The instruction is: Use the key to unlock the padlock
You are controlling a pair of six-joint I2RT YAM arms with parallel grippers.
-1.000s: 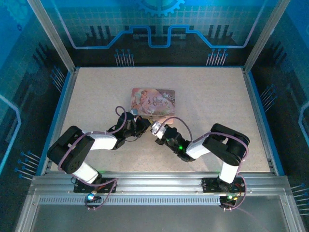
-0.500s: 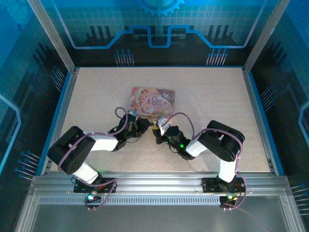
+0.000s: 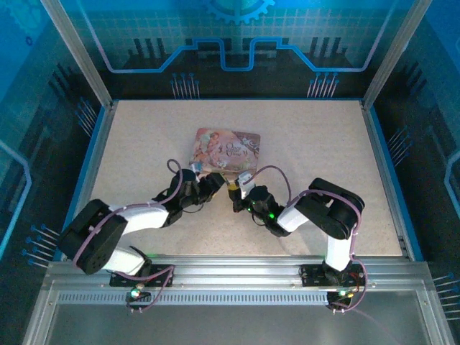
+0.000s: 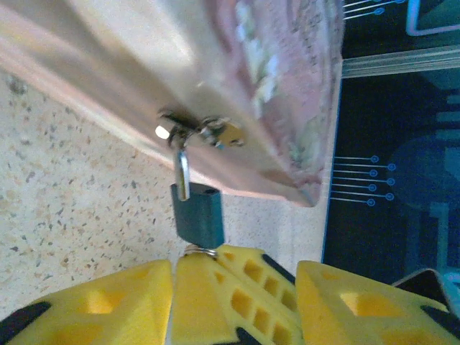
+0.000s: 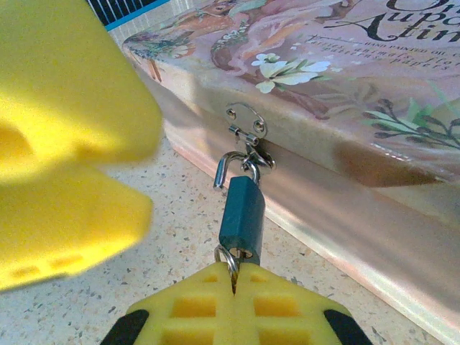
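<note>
A pink picture-lidded box [image 3: 228,147] sits mid-table, its front wall just behind both claws. Bare speckled table [image 3: 323,144] lies open on every side, with the blue-rimmed edges well apart. The padlock [image 5: 242,210] hooks onto the box's hasp [image 5: 248,122] by its shackle [image 5: 230,162], one shackle end clear of the body. The right gripper [image 5: 234,284], tips pressed together, pinches the key [image 5: 226,260] at the padlock's base. The left gripper [image 3: 208,185] stands spread, its fingers [image 4: 93,302] flanking the right claw's tips, just beside the lock.
</note>
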